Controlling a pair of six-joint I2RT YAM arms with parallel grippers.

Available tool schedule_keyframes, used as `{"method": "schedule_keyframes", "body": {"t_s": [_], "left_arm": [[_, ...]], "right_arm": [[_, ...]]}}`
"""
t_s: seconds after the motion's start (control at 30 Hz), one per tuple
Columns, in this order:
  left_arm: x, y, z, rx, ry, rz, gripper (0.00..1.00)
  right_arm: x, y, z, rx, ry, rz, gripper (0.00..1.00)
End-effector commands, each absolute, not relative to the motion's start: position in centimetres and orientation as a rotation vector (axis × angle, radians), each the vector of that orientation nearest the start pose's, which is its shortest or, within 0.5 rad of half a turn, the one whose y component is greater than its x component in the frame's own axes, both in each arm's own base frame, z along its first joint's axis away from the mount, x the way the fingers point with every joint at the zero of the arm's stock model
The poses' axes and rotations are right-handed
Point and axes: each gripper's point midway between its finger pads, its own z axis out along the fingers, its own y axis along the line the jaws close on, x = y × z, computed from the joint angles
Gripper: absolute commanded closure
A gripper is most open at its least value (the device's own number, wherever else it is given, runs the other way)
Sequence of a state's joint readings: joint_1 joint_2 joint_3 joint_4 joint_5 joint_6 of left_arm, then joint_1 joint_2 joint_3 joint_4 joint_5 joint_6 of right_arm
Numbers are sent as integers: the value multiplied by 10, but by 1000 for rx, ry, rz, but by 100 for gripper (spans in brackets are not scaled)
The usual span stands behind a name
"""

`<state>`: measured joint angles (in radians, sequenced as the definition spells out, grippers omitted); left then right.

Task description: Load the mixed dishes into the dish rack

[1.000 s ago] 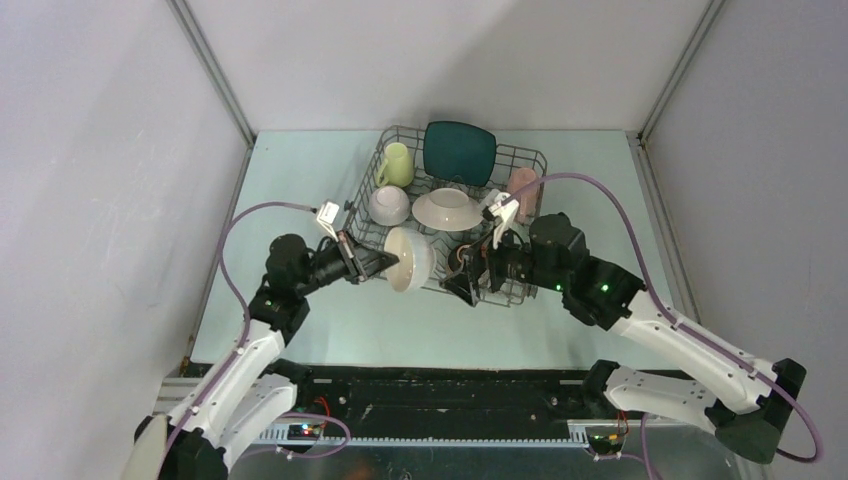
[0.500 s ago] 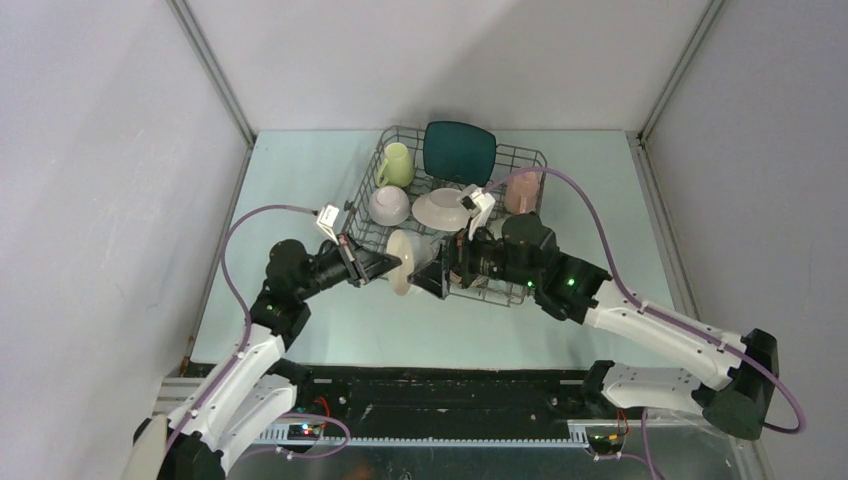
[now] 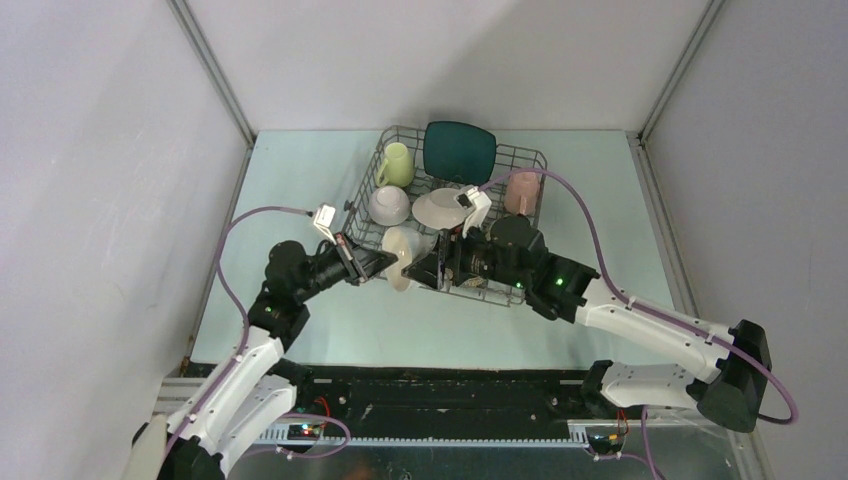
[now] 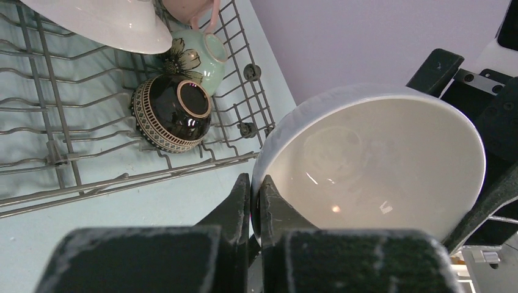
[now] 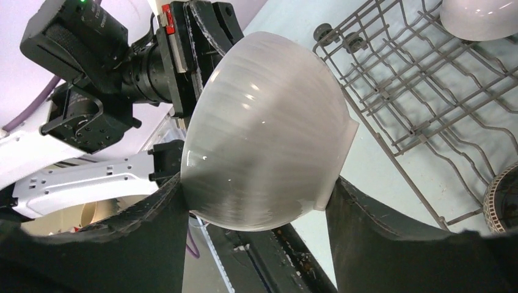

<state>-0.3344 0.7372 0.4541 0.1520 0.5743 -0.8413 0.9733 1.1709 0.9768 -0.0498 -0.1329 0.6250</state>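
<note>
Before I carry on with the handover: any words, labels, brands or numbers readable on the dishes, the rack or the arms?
No text can be read in any view.
The white bowl and dish rack: no markings.
The dark brown bowl: only a geometric band, no letters.
The pale green bowl: only a dark flower.
The red tag on the left gripper: too small to show any writing.

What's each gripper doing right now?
Left gripper: closed on the bowl rim.
Right gripper: closed around the same bowl.
</note>
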Motion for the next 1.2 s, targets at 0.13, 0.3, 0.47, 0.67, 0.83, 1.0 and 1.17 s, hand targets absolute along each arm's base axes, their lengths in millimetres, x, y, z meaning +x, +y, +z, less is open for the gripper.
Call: {"method": "schedule_keyframes", "body": {"t_s": [0.13, 0.3, 0.47, 0.67, 0.83, 1.0, 1.17], "left_arm": [[223, -202, 257, 54, 1775, -1289, 82], [225, -192, 246, 6, 1845, -1196, 43], [239, -156, 237, -153, 1926, -921, 29], [240, -117, 229, -304, 1953, -704, 23], [234, -97, 234, -357, 1923, -615, 23], [227, -88, 243, -368, 1896, -589, 23], [224, -82, 248, -372, 1894, -554, 23]], "right_arm": [[198, 357, 292, -443, 1857, 1165, 89], [218, 346, 288, -411, 1844, 1038, 98], [248, 340, 286, -502, 1811, 784, 100], [279, 363, 276, -849, 1685, 612, 100], [298, 372, 274, -1231, 1385, 643, 100], [321, 364, 264, -1461, 1103, 546, 100], [337, 368, 246, -1692, 660, 390, 100]]}}
